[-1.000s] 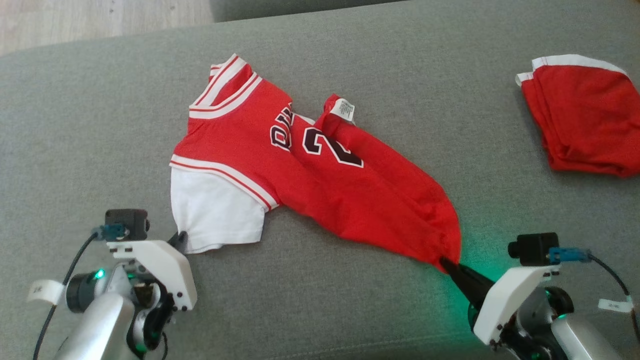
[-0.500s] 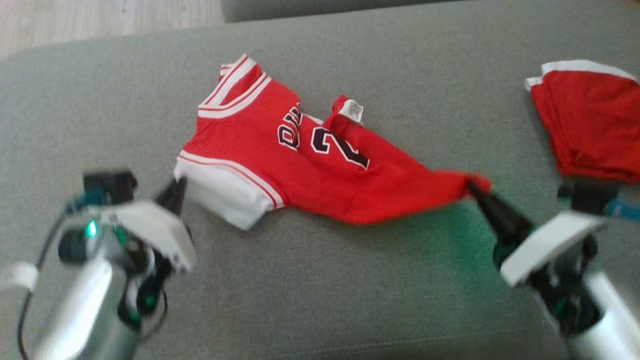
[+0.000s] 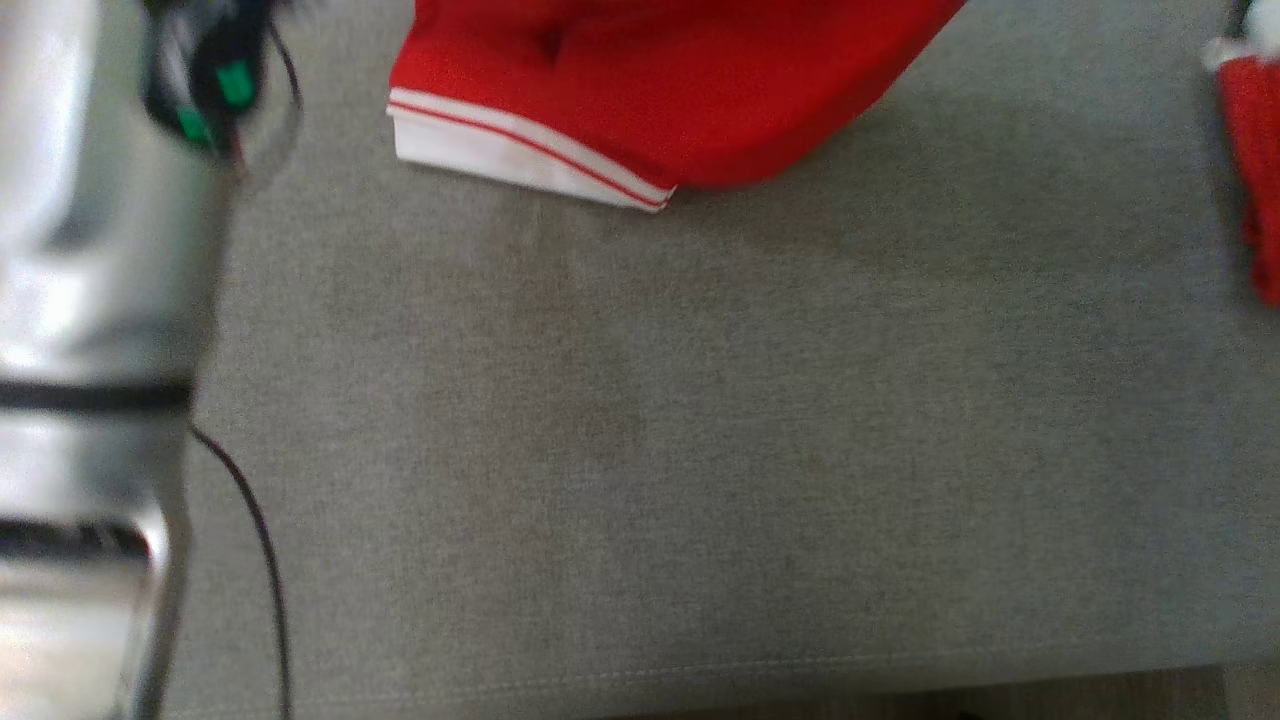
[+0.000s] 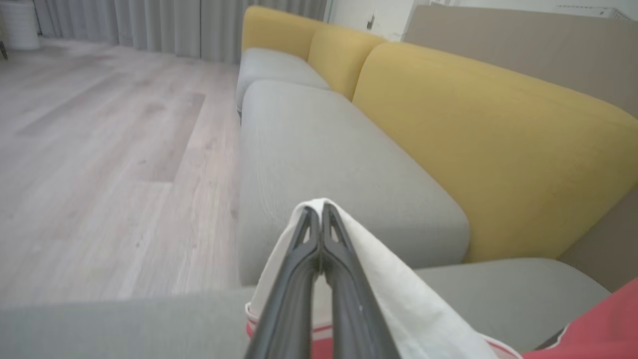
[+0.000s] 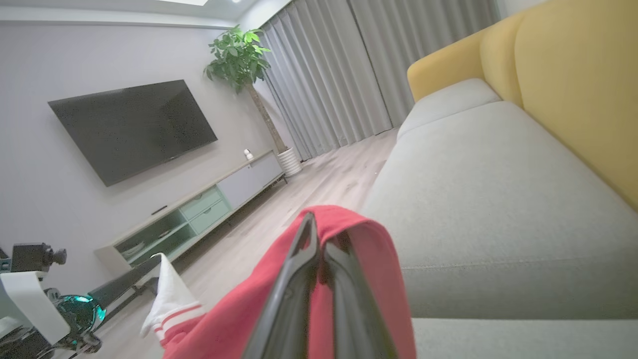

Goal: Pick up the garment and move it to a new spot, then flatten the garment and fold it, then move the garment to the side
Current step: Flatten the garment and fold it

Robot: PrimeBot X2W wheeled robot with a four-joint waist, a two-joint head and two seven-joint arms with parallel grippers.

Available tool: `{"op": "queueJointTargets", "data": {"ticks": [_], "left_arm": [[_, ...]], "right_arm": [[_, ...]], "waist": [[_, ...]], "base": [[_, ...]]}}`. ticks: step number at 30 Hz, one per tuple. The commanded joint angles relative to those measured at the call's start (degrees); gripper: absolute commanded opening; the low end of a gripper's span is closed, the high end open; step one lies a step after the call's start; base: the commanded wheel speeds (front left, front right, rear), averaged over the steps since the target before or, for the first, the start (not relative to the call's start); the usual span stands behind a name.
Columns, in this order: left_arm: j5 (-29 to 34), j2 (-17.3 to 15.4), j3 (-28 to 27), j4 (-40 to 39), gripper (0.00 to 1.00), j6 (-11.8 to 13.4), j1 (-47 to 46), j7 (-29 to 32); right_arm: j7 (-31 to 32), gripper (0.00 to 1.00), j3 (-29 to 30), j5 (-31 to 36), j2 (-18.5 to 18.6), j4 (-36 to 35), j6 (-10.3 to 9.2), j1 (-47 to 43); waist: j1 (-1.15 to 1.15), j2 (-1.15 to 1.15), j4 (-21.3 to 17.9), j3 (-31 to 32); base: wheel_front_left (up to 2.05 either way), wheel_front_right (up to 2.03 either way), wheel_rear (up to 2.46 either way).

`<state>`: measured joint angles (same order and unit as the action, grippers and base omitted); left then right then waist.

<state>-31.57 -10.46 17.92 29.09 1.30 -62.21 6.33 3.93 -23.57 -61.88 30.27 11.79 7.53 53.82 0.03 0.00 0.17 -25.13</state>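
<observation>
Red jersey cloth with white trim makes up the one garment [image 3: 650,90], which is held above the grey sofa seat [image 3: 700,450] by two grippers, one at each end. The left gripper [image 4: 319,212] is seen with its two dark fingers pressed together on the garment's single white sleeve [image 4: 398,299], which is draped over the fingertips and falls away to their right. Beyond these tips three yellow back cushions [image 4: 498,134] are lined up, and a pale wooden floor [image 4: 99,149] is spread to their left. The right gripper [image 5: 311,219] is likewise clamped shut, with red fabric folded over its two fingertips and hanging down on both sides of them. To its lower left the left gripper is seen with the white sleeve pinched in its tips. Farther off to the upper left of the right gripper, one dark television [image 5: 129,129] is mounted on the wall and one potted plant [image 5: 239,55] is stood beside grey curtains [image 5: 349,65]. In the head view one pale forearm [image 3: 90,300] is blurred at the left, and one second red garment [image 3: 1255,180] is laid at the right edge.
</observation>
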Motion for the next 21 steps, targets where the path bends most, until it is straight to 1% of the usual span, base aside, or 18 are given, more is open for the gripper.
{"op": "queueJointTargets", "data": {"ticks": [1, 4, 9, 13, 17, 21], "left_arm": [[0.94, -2.05, -1.84, -0.91, 0.0, -0.34, -5.06, -0.84], [1.91, -1.41, -2.07, 4.72, 0.0, -0.64, -14.62, -2.6], [1.86, -0.48, -3.72, 12.32, 0.0, -0.84, -28.29, -6.34], [1.56, 0.07, -4.65, 16.51, 0.0, -2.08, -37.33, -10.16], [1.27, 0.72, -4.74, 21.6, 0.0, -3.39, -44.83, -11.29], [1.24, 1.67, -3.42, 26.61, 0.0, -5.31, -48.61, -9.99]], "right_arm": [[-0.66, 0.0, -0.3, -1.04, 0.96, -0.79, -0.04, 2.44], [-1.57, 0.0, -0.96, -4.31, 0.78, 3.92, -0.04, 10.81], [-2.99, 0.0, -2.45, -7.09, 1.16, 10.97, -0.04, 23.88], [-4.29, 0.0, -3.41, -8.42, 1.79, 15.59, -0.04, 33.05], [-5.02, 0.0, -4.89, -9.56, 2.29, 19.19, -0.04, 39.44], [-4.47, 0.0, -8.16, -10.36, 3.41, 21.44, -0.04, 41.69]], "waist": [[-0.03, 0.0, 0.74, -3.22], [-0.03, 0.0, 1.18, -4.82], [-0.03, 0.0, 1.54, -6.5], [-0.03, 0.0, 1.71, -7.15], [-0.03, 0.0, 1.86, -6.89], [-0.03, 0.0, 2.42, -5.93]], "base": [[0.0, 0.0, 0.0], [0.0, 0.0, 0.0], [0.0, 0.0, 0.0], [0.0, 0.0, 0.0], [0.0, 0.0, 0.0], [0.0, 0.0, 0.0]]}}
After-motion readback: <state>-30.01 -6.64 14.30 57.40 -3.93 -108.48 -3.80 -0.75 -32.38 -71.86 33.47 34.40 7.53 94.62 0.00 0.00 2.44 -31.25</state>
